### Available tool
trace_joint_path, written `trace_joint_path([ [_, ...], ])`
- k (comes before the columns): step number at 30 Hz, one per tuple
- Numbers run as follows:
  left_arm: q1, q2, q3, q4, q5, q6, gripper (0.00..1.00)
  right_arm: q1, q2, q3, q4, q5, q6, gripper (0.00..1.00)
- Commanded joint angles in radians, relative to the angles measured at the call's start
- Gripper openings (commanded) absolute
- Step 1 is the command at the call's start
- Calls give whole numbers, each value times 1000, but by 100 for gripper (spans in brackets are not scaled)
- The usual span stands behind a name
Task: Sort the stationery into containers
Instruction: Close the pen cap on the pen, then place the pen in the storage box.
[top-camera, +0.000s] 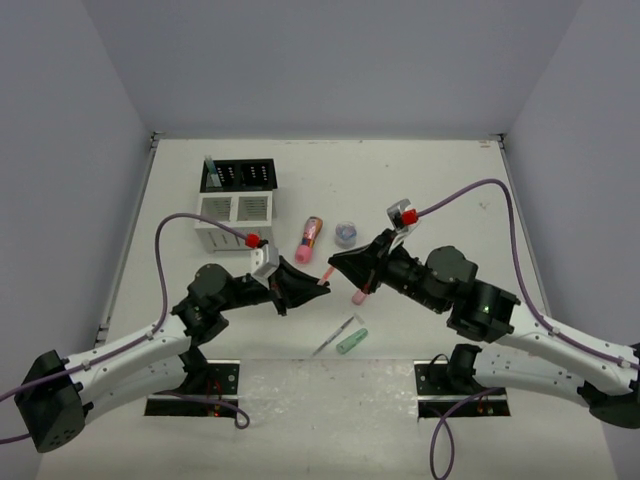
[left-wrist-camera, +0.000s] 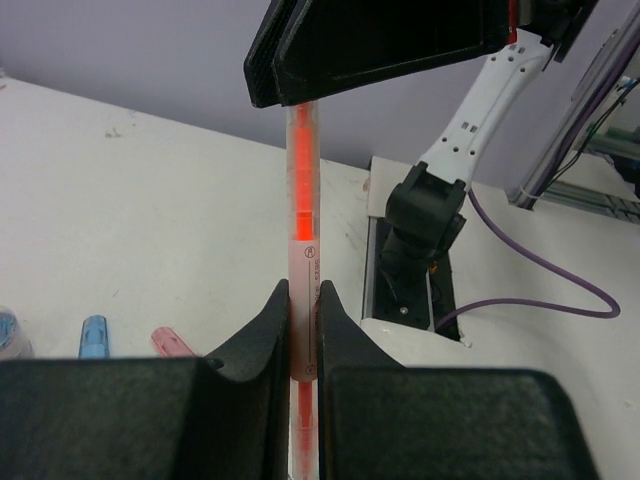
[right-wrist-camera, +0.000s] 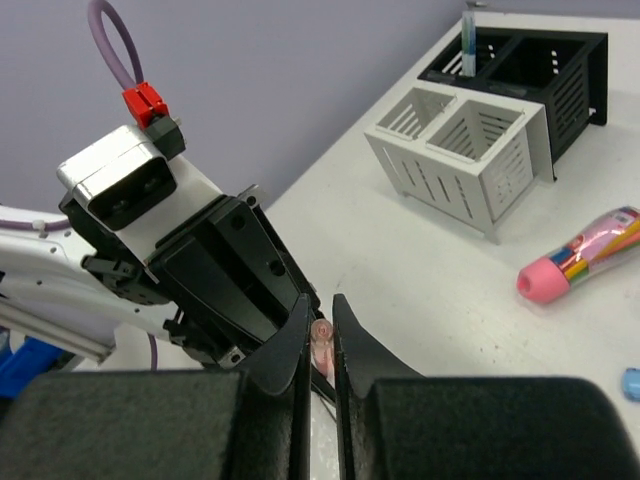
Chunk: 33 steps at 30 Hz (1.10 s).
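At the far left of the table (top-camera: 450, 190) stands the desk organiser (top-camera: 236, 198). Its black slotted rack (top-camera: 240, 175) is on the far side and the lower white slatted box (top-camera: 235, 210) is joined to its near side. A blue pen (top-camera: 210, 165) stands upright in the rack's far-left cell (both white compartments look bare in the right wrist view).

Right of the organiser and nearer, the left gripper (top-camera: 312, 285) points right, clamped on the orange pen (top-camera: 326, 272). The left wrist view shows its two fingers (left-wrist-camera: 272, 335) pressed against the clear barrel on both sides. The pen is held off the table near its middle, spanning the short gap between the two grippers.

Beyond that gap, the pink patterned tube (top-camera: 311, 238) lies on the table with its pink cap toward the near side, and the small grey-blue roll (top-camera: 346, 234) sits just to its right. Nearer than the grippers, a thin grey pen (top-camera: 335, 337) lies aslant with a green capsule piece (top-camera: 352, 342) just beside it.

The right gripper (top-camera: 337, 266) points left and is at the other end of the same orange pen, its jaws starting to open at the tip. A pink capsule piece (top-camera: 358, 297) lies on the table just under it. The left wrist view also catches a blue capsule piece (left-wrist-camera: 93, 337) beside the pink one.
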Motion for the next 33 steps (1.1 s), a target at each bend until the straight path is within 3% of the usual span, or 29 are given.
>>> trace_joint_path([
  [1, 10, -6, -12, 115, 57, -7, 0, -2, -22, 86, -113, 58, -46, 33],
  [5, 8, 19, 0, 79, 63, -10, 0, -4, -27, 114, -118, 70, -51, 55],
  [7, 4, 23, -5, 75, 61, -15, 0, -9, -36, 129, -119, 77, -56, 57],
  [21, 1, -54, -21, 83, -53, -89, 0, -13, -35, 108, -102, -44, -45, 46],
  [23, 0, -70, -1, 20, -224, -95, 0, -13, -52, 99, -113, -16, -46, 49],
  [27, 3, -113, 72, -167, -780, -124, 0, -13, -152, 81, -150, 118, -45, 52],
  [31, 2, -76, 194, -218, -980, -82, 0, -13, -225, 56, -160, 178, -53, 53],
  [33, 7, -15, 316, -234, -1225, -20, 0, -13, -239, 41, -178, 181, -44, 53],
])
